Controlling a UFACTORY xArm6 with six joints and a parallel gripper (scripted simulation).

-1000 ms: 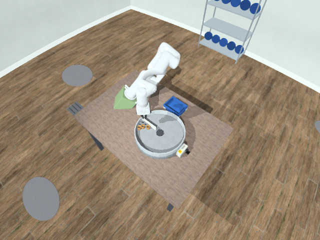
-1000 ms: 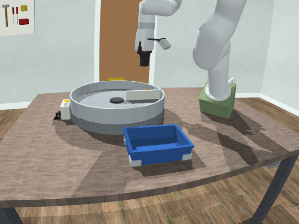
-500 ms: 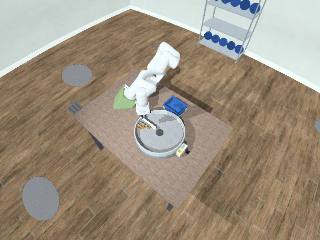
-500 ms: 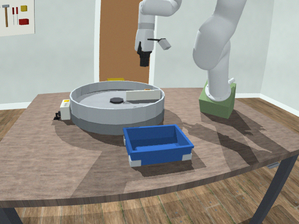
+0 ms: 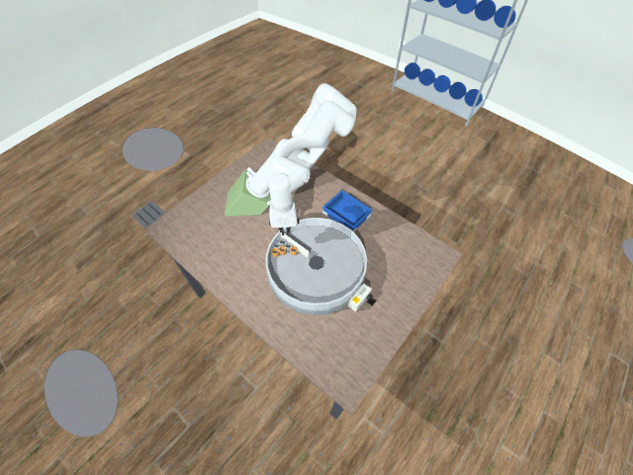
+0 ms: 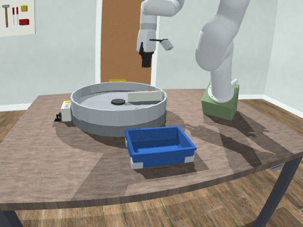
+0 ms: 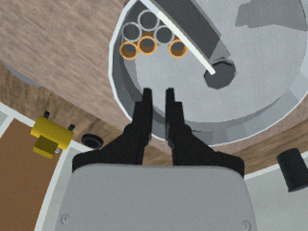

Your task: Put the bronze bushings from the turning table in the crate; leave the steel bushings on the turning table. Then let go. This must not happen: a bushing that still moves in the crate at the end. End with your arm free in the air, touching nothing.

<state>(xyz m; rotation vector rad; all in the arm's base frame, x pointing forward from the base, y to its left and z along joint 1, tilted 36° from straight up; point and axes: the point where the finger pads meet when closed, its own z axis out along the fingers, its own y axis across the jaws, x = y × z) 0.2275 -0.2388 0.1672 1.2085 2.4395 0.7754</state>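
Exterior: barrier hides most bushings (image 6: 148,90); tool (image 6: 146,63) (image 7: 159,99) empty, nearly closed.

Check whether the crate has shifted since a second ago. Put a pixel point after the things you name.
No. The crate (image 5: 349,203) (image 6: 161,159) sits where it did; in the exterior view, its back left corner still meets the lower wall of the turning table (image 5: 332,281) (image 6: 117,118) (image 7: 192,101) at the same spot.
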